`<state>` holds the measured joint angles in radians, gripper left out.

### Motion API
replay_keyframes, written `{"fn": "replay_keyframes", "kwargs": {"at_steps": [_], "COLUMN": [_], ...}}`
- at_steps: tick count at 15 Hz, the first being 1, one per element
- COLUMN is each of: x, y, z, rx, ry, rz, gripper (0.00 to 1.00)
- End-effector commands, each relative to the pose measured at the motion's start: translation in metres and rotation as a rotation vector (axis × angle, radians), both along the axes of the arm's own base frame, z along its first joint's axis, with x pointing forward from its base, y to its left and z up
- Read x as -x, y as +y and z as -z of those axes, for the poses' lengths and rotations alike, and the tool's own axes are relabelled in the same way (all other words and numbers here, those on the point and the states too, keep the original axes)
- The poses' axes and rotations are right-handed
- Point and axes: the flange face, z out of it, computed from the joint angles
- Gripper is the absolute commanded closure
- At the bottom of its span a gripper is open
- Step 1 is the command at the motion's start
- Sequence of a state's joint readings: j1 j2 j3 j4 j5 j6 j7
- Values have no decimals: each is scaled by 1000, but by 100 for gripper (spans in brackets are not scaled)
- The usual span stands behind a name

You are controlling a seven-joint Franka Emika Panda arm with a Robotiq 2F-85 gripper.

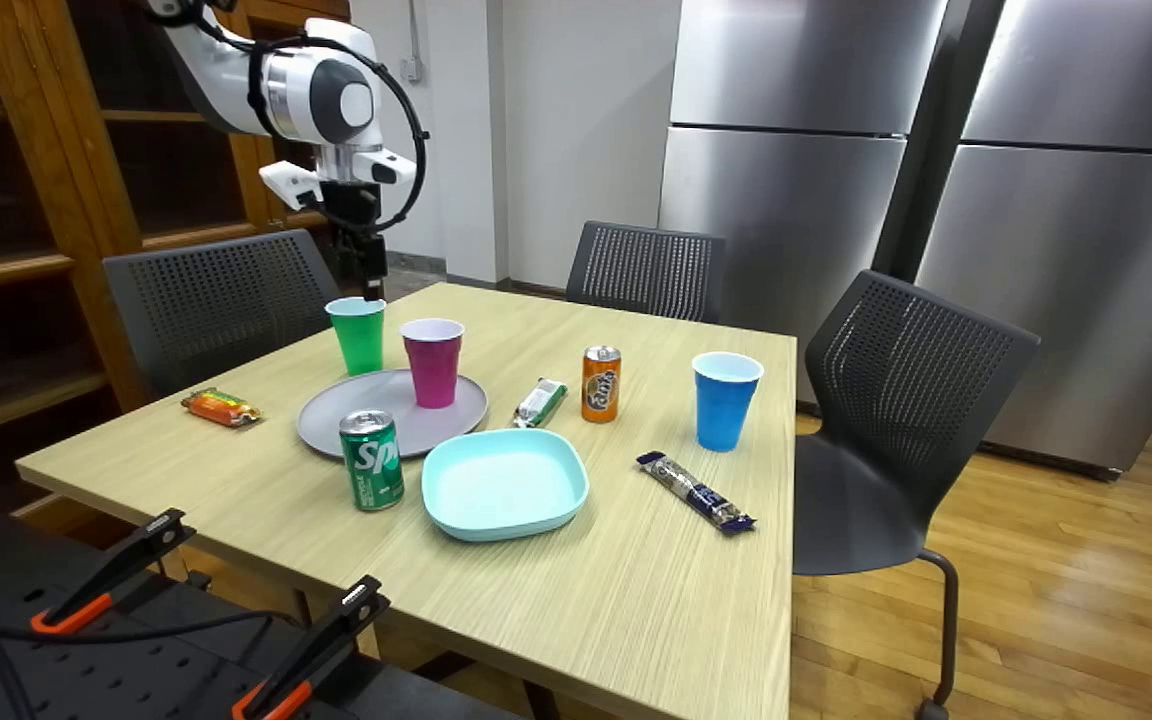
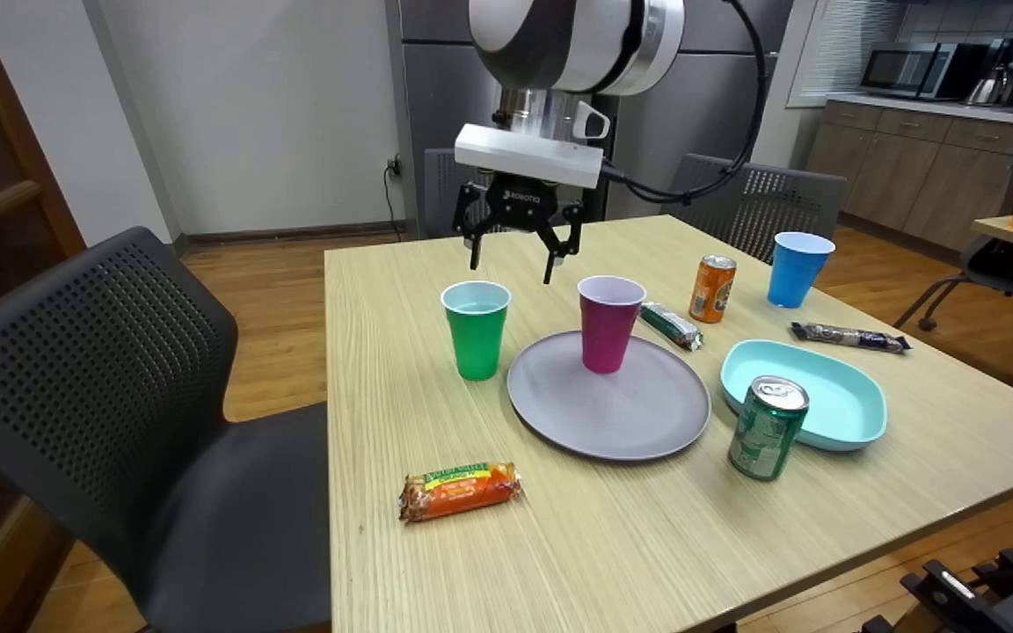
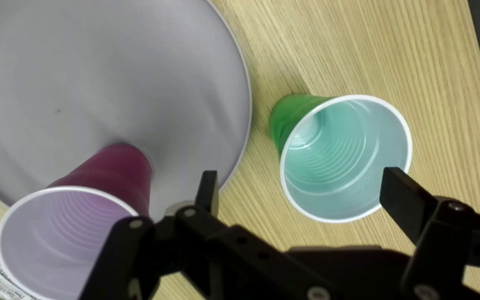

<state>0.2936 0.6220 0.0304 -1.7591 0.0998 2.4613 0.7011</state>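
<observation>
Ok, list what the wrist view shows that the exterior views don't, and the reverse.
Wrist view only: the inner bottom of the green cup and the ridges inside the purple cup.

Exterior views only: the blue cup, orange can, green can, teal dish, orange bar, navy bar and fridges.

Shared: the green and purple cups themselves, the plate, table, green-white bar (cut off in the wrist view) and the open claw, gripping nothing.

The end effector [image 2: 512, 273] points downward, jaws spread.
</observation>
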Motion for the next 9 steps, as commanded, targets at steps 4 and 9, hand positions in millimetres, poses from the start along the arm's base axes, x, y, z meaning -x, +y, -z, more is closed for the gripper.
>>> {"fn": "replay_keyframes", "kwargs": {"at_steps": [4,9], "x": [-11,-11], "y": [6,4], "z": [21,38], "rx": [-6,5], "ry": [-22,-4], "rz": [53,63], "gripper": [0,0]}}
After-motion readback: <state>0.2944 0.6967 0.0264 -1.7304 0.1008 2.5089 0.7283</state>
